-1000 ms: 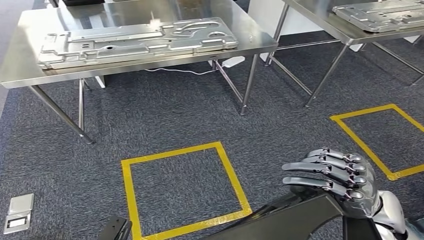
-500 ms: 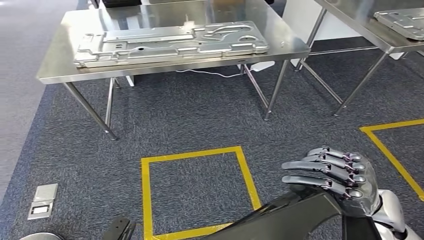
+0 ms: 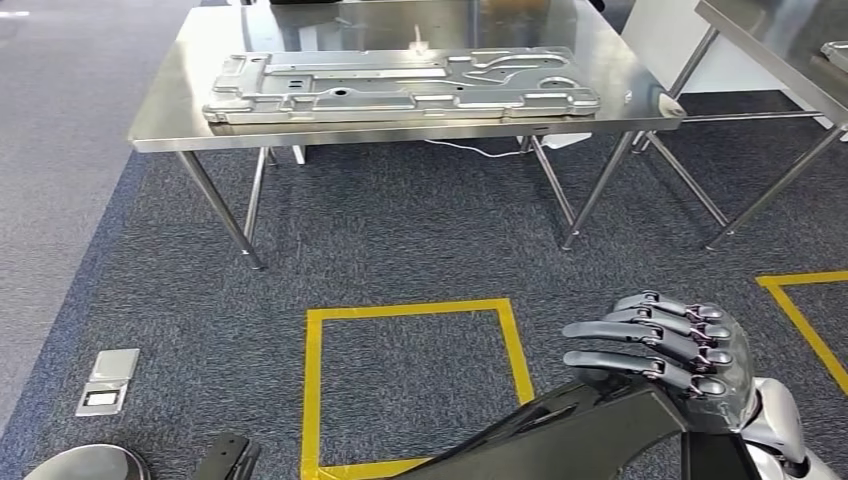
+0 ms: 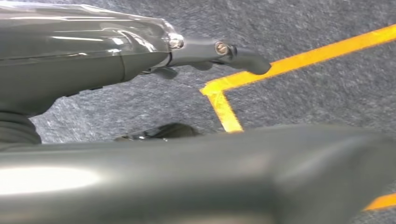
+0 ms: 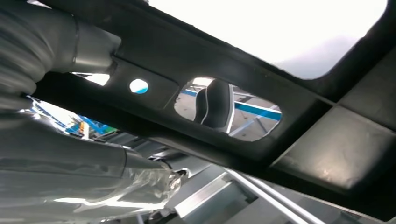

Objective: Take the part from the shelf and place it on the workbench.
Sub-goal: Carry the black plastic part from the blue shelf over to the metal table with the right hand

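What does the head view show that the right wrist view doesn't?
Head view alone: the steel workbench carrying a stamped metal panel, the yellow floor square on grey carpet, and a floor socket plate. Right wrist view alone: the underside of the black part, with its cut-out openings and daylight beyond. Both share the right hand, fingers gripping that black part.

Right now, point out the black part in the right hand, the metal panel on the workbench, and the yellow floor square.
black part (image 3: 590,425), head view, on its broad dark face.
right hand (image 3: 665,345), head view, on its fingers.
metal panel (image 3: 400,85), head view, on its top.
workbench (image 3: 190,70), head view, bare surface.
yellow floor square (image 3: 410,309), head view, far tape edge.
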Controlling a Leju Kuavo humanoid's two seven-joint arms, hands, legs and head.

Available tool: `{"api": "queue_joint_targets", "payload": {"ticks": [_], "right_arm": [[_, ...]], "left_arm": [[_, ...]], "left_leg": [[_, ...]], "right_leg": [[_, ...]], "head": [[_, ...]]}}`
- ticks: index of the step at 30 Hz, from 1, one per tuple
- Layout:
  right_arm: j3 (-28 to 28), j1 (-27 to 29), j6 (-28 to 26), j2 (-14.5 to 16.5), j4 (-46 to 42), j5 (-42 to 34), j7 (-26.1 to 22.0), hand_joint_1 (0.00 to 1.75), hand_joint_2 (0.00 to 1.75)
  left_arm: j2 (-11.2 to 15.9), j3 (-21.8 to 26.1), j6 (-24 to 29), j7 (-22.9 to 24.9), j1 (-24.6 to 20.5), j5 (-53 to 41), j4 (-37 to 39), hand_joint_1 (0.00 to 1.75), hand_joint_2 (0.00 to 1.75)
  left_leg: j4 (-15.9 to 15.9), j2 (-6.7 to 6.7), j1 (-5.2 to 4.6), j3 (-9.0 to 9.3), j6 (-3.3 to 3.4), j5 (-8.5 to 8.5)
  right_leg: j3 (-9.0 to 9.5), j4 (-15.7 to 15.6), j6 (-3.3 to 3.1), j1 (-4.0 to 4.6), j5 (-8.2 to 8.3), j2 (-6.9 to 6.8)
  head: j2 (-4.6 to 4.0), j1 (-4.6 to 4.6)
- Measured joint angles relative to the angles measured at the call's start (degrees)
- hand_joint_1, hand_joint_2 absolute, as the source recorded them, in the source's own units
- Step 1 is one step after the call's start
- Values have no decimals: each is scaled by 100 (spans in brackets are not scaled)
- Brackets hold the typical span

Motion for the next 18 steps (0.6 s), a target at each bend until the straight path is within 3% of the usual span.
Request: {"api": "queue_joint_targets", "payload": {"ticks": [4, 8, 10, 13, 15, 17, 18], "right_arm": [[8, -5, 0, 7, 0, -17, -5, 175, 175], [20, -6, 5, 28, 0, -145, -32, 175, 175], [25, -6, 8, 46, 0, -173, -47, 175, 175], [27, -7, 10, 58, -5, -185, -59, 175, 175], [28, -4, 10, 60, -10, -189, -62, 175, 175], [28, 11, 10, 61, -11, -192, -63, 175, 175], [28, 22, 10, 61, -11, -193, -63, 175, 175]], "left_arm": [[1, 1, -4, -1, -5, -3, 0, 0, 0], [4, 1, -1, 1, -7, -5, 0, 0, 0], [5, 1, 0, 1, -7, -9, 0, 0, 0], [10, 1, 0, -1, -12, -10, -2, 0, 0], [12, 2, 1, -2, -29, -10, -2, 0, 0], [12, 3, 1, -2, -45, -13, -2, 0, 0], [12, 3, 1, -2, -45, -15, -2, 0, 0]], "left_leg": [[4, 2, -5, 15, 42, -27], [34, 1, -45, 16, 105, -61], [41, 0, -65, 17, 136, -74], [-70, 13, -59, 102, 230, -43], [-160, 33, -40, 184, 293, -19], [-173, 43, -55, 210, 317, -33], [-171, 45, -62, 221, 318, -46]], "right_leg": [[41, -67, 40, -1, 18, 3], [62, -109, 166, -35, 34, -1], [69, -118, 199, -52, 36, 0], [88, -75, 236, -70, -21, 45], [-126, 391, 195, -54, -270, 143], [-585, 1186, 156, -30, -575, 209], [-773, 1464, 152, -24, -618, 219]], "head": [[-1, -1], [0, -1], [0, -1], [0, -1], [0, 3], [0, 4], [0, 4]]}}
